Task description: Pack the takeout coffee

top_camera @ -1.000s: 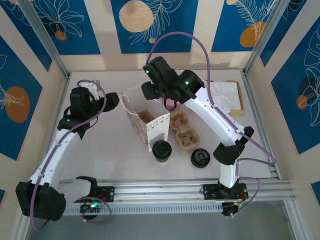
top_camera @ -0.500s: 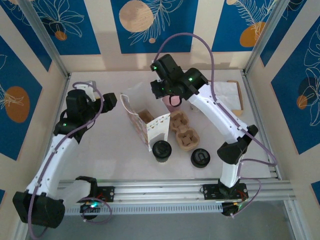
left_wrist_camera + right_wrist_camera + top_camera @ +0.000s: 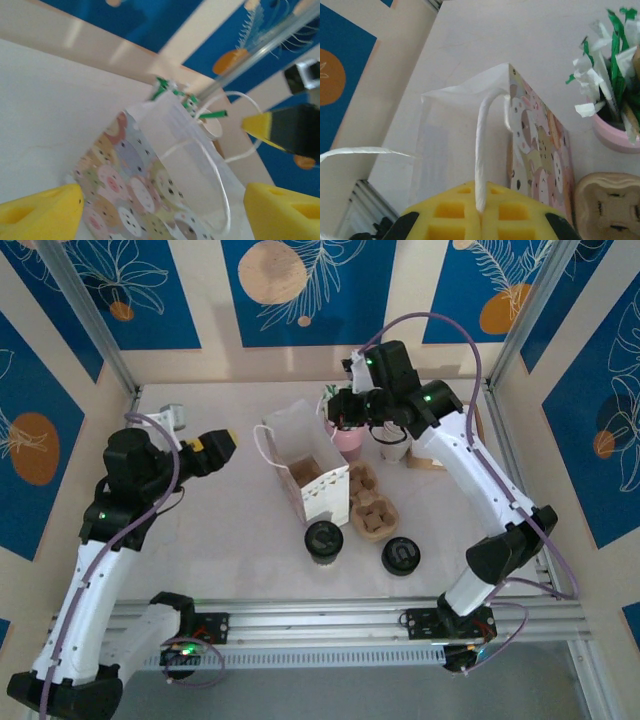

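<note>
In the middle of the table, seen from above, the paper bag [image 3: 322, 500] stands upright with its mouth open. The right gripper [image 3: 481, 210], at the bag's 1 o'clock, is clamped shut on the white handle [image 3: 482, 125]. That pull probably serves to keep the far wall stretched and the mouth wide for loading. The left gripper [image 3: 215, 445] hangs at the bag's 9 o'clock with its yellow fingers spread apart and nothing between them, close to the bag wall but not touching it, perhaps ready to brace that side. The takeout coffee [image 3: 323, 539] sits on the table at the bag's 5 o'clock, just beside its near end and not yet packed. The cup carrier [image 3: 372, 505] lies at 3 o'clock, touching the bag.

Compared with a second earlier, the right gripper has moved only a little, the bag has stayed open, and the left gripper has risen. The coffee has not moved.
</note>
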You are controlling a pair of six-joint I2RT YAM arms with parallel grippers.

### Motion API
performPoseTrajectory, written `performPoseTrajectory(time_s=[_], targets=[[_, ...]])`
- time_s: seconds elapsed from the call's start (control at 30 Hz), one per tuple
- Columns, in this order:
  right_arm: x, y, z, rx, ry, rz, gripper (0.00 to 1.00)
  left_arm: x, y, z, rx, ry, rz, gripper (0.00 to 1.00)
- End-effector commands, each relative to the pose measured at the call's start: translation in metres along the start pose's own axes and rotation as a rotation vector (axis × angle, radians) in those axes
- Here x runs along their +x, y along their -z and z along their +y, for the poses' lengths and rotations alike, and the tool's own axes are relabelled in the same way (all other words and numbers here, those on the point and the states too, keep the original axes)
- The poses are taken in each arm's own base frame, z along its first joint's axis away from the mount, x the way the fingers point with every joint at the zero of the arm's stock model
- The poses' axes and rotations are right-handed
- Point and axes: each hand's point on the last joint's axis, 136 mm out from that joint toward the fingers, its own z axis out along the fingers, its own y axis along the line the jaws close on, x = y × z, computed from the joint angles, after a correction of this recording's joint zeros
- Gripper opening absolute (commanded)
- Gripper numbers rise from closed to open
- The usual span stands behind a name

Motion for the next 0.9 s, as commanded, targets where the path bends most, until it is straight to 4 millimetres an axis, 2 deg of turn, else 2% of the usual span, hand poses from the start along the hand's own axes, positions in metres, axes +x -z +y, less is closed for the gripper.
performPoseTrajectory(time_s=[0.0,0.17,0.3,0.43,0.63,0.8,0.87], targets=[[0.003,-0.001,0.010,-0.143,-0.090,0.030,0.00,0.015,-0.004,-0.020,0.090,0.022,0.071,0.84],[0.007,-0.006,-0.009,-0.178,-0.168,0.042,0.00,0.026,-0.019,-0.038,0.116,-0.033,0.120,0.84],[0.011,-0.009,-0.025,-0.149,-0.191,0.041,0.00,0.037,-0.031,-0.044,0.099,-0.087,0.156,0.83],[0.021,-0.018,-0.037,-0.125,-0.199,0.067,0.00,0.039,-0.038,-0.026,0.003,-0.087,0.142,0.77],[0.043,-0.040,-0.046,-0.120,-0.202,0.128,0.00,0.036,-0.037,-0.005,-0.081,-0.065,0.073,0.70],[0.059,-0.055,-0.052,-0.081,-0.178,0.170,0.00,0.041,-0.041,0.010,-0.118,-0.014,0.040,0.59],[0.063,-0.060,-0.056,-0.053,-0.171,0.176,0.00,0.045,-0.045,0.013,-0.116,0.006,0.045,0.52]])
